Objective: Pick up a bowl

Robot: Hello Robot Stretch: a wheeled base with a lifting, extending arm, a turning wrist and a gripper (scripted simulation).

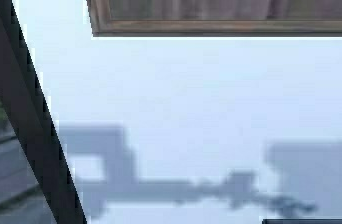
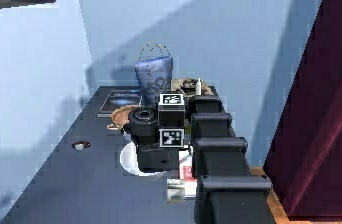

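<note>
**Arm side view: gripper and bowl before the grasp.** The arm point(image 2: 219, 170) reaches out over a dark tabletop point(image 2: 39, 190). The gripper point(image 2: 134, 125) sits at its far end, just left of the two white marker squares point(image 2: 168, 120).

A white, round-rimmed thing lies on the tabletop on the near side of the jaws, toward the robot's body. We take it for the bowl point(image 2: 136, 163). The marker squares and the arm hide part of it, and only its left rim shows. We cannot tell whether the gripper hangs above this rim, beside it or against it.

Because the bowl lies close behind the gripper's far end, we cannot tell how the jaws stand or whether they hold anything.

Being round, the bowl offers no long axis to line up with, so we judge that the rim is the likely place to take hold. The coming move seems to turn on depth along the arm: the jaws appear slightly beyond the bowl's centre, which would call for a short draw-back and a descent.

Farther out than the jaws stands a bluish glassy vessel point(image 2: 156, 72).
</note>
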